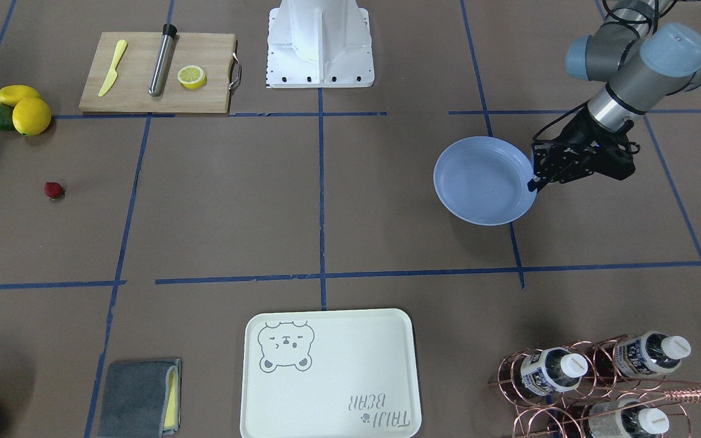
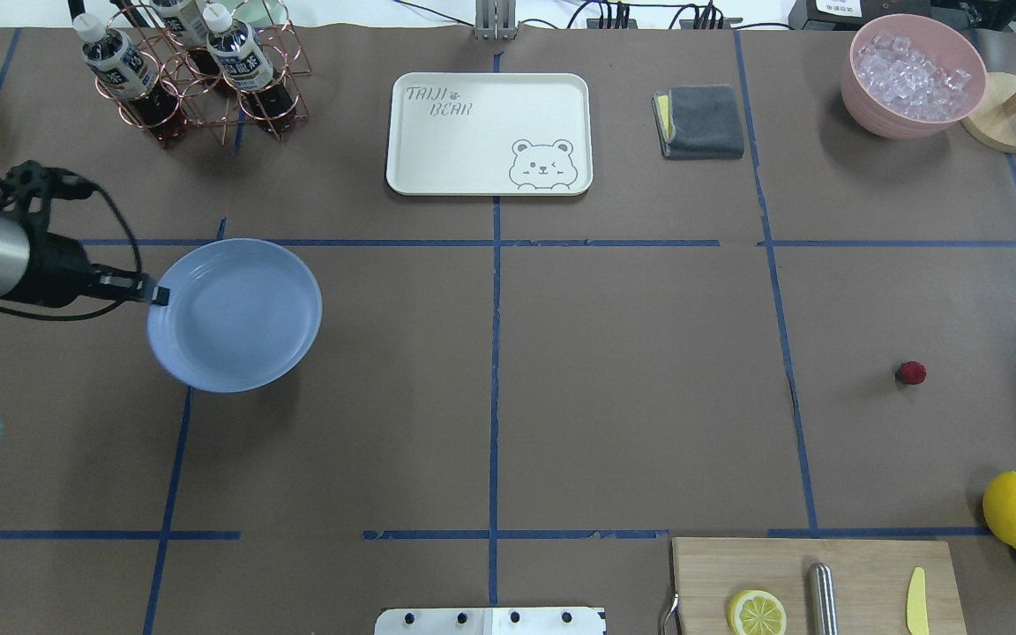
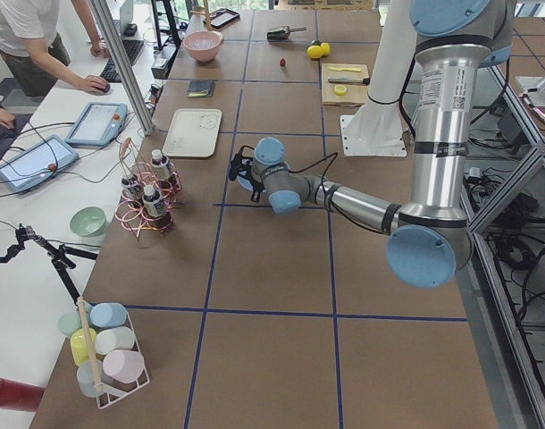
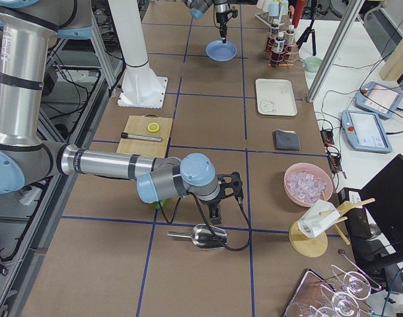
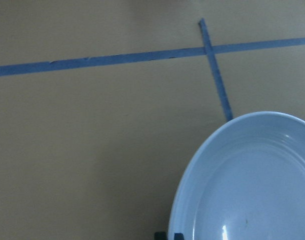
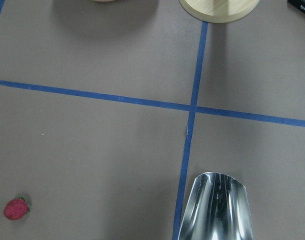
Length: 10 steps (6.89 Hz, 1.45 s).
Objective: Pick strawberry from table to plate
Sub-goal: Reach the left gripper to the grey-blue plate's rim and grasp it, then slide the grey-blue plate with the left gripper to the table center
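The brown table (image 2: 631, 397) has blue tape lines (image 2: 494, 370). On it lie a red strawberry (image 2: 911, 373) at the right, a cream tray (image 2: 437, 150) top middle, a wooden board (image 2: 861, 569) bottom right.

Glossy smooth plate (image 2: 235, 317), matt brown-paper table (image 2: 631, 397), shiny metal scoop (image 6: 216, 207)

strawberry (image 2: 911, 373) on table (image 2: 631, 397), plate (image 2: 235, 315) well apart

strawberry (image 2: 911, 373): small, dark red, lying on table (image 2: 631, 397), right-centre of overhead view.
plate (image 2: 235, 315): round, light-blue, glossy, left-centre.
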Tool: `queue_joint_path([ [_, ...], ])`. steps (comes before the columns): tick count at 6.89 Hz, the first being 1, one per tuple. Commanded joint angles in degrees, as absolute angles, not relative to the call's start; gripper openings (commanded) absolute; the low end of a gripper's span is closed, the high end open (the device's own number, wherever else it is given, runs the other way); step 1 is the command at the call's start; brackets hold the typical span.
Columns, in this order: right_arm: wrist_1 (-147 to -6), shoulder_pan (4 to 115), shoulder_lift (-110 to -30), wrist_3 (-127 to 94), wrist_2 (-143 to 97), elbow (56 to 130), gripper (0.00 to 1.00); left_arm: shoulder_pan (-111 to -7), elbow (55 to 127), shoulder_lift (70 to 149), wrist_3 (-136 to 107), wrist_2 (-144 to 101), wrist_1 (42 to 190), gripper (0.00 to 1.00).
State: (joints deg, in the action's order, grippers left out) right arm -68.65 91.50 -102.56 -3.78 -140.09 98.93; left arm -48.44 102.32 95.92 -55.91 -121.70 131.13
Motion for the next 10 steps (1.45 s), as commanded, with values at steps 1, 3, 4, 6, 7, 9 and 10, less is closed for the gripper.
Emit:
queue_joint_path([
  [1, -68.6, 91.5, -102.6, -3.8, -140.0, 99.0, 1.0, -40.7, 101.0, 109.5, -63.9, -114.9, 121.1, 0.0],
  [3, -68.6, 91.5, -102.6, -3.9, -139.9, 98.9, 1.0, -31.9, 95.9, 119.5, -73.1, -110.2, 117.7, 0.0],
  [4, -68.6, 91.5, -102.6, -3.9, -140.0, 99.0, 1.0, -30.0, 94.1, 120.6, -74.1, -108.5, 118.0, 0.0],
  [6, -68.6, 91.5, -102.5, -3.9, -139.9, 99.0, 1.0, -27.9, 92.7, 120.9, -74.4, -106.7, 118.3, 0.0],
  [7, -68.6, 91.5, -102.5, -3.9, -139.9, 99.0, 1.0, -27.8, 92.4, 120.9, -74.4, -106.7, 118.3, 0.0],
  [9, -68.6, 91.5, -102.5, -3.9, -139.9, 99.0, 1.0, -27.7, 91.7, 120.8, -74.3, -106.6, 118.3, 0.0],
  [10, -68.6, 91.5, -102.5, -3.9, -140.0, 98.9, 1.0, -27.8, 91.7, 120.8, -74.2, -106.6, 118.3, 0.06],
])
